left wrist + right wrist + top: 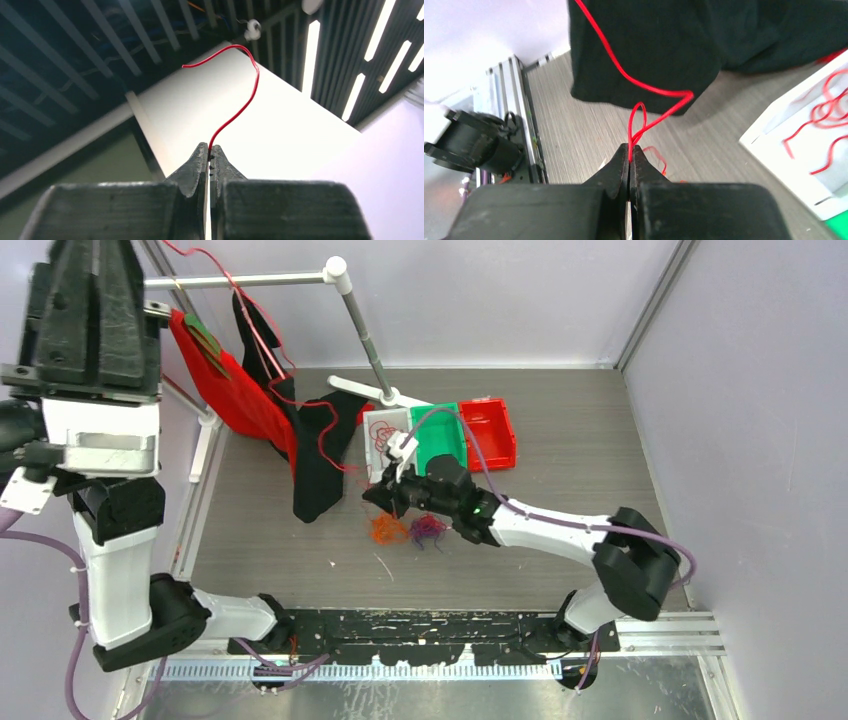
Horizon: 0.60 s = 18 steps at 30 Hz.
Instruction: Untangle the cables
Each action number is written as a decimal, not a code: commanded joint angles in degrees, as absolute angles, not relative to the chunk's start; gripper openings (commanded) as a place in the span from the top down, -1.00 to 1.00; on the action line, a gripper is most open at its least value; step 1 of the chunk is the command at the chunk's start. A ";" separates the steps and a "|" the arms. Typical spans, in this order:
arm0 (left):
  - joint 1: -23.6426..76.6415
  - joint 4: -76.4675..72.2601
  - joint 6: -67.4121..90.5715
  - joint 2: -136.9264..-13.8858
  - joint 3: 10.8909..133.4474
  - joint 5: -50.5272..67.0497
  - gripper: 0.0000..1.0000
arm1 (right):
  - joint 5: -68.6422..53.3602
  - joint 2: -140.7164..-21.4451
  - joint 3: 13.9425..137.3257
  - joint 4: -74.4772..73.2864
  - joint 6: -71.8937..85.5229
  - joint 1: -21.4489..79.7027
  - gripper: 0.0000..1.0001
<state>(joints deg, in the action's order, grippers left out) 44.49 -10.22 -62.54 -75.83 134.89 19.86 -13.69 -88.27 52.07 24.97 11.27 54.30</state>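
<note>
Your left gripper (209,150) is raised high at the left of the table (580,500), and its jaws are pressed together on the red cable (256,82), whose free end curls up past the fingertips in the left wrist view. In the top view, a red strand runs from up there down past the red garment (230,390) and across the black garment (315,475), which both hang from the white rack (362,332), towards your right arm.

Your right gripper (629,150) sits low over the table, just to the right of the black garment's lower part. Its jaws are clamped on the same red strand, which forms a small loop and a sharp kink just beyond the tips.

An orange cable clump (388,530) and a purple cable clump (428,528) lie side by side on the table right beside the right gripper. More red cable is coiled inside the white bin (375,418). It stands touching the green bin (442,440), with the red bin (495,430) next in the row.
</note>
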 commanded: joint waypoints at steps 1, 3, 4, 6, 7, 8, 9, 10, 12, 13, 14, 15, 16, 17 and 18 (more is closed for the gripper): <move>44.14 -7.67 -58.52 -69.78 126.48 13.13 1.00 | -9.87 -79.36 55.32 26.53 8.31 53.48 0.98; 44.13 -5.25 -55.72 -67.05 121.47 10.44 1.00 | -9.41 -76.70 55.30 26.77 8.10 53.20 0.98; 44.12 -3.24 -54.66 -65.97 119.26 9.40 1.00 | -8.88 -75.57 55.42 26.92 8.09 53.03 0.98; 44.19 -1.88 -52.71 -63.70 114.49 7.87 1.00 | -8.21 -73.56 55.62 27.38 8.06 52.59 0.98; 44.14 -1.66 -51.91 -62.40 111.97 7.47 1.00 | -7.87 -72.54 55.75 27.91 8.41 52.42 0.98; 44.15 -1.47 -50.88 -61.53 110.04 7.21 1.00 | -7.42 -71.70 55.79 28.58 8.63 52.15 0.98; 44.18 -1.04 -50.14 -60.80 107.91 6.87 1.00 | -6.96 -71.05 55.89 29.24 8.97 51.92 0.98; 44.15 -0.42 -48.63 -60.33 106.69 6.67 1.00 | -6.49 -70.56 55.94 29.93 9.22 51.68 0.98; 44.20 0.86 -46.44 -59.68 105.14 6.01 1.00 | -6.19 -69.76 56.39 30.68 10.03 50.81 0.98; 44.14 2.00 -45.59 -59.41 104.66 5.60 1.00 | -6.38 -69.65 56.74 30.89 10.59 50.28 0.98; 44.18 3.37 -44.94 -59.25 104.07 5.18 1.00 | -6.43 -69.67 57.16 31.02 11.20 49.67 0.98; 44.13 4.53 -44.47 -59.03 103.31 4.64 1.00 | -6.57 -69.91 57.45 31.21 12.09 48.62 0.98; 44.12 5.75 -44.25 -58.78 102.56 4.19 1.00 | -6.82 -70.25 57.69 31.67 13.00 47.86 0.98; 44.12 6.95 -44.21 -58.62 101.66 3.37 1.00 | -6.66 -70.76 58.12 31.80 13.92 46.95 0.98; 44.18 7.73 -44.29 -58.35 100.62 2.84 1.00 | -6.48 -71.58 58.41 31.77 14.80 46.06 0.98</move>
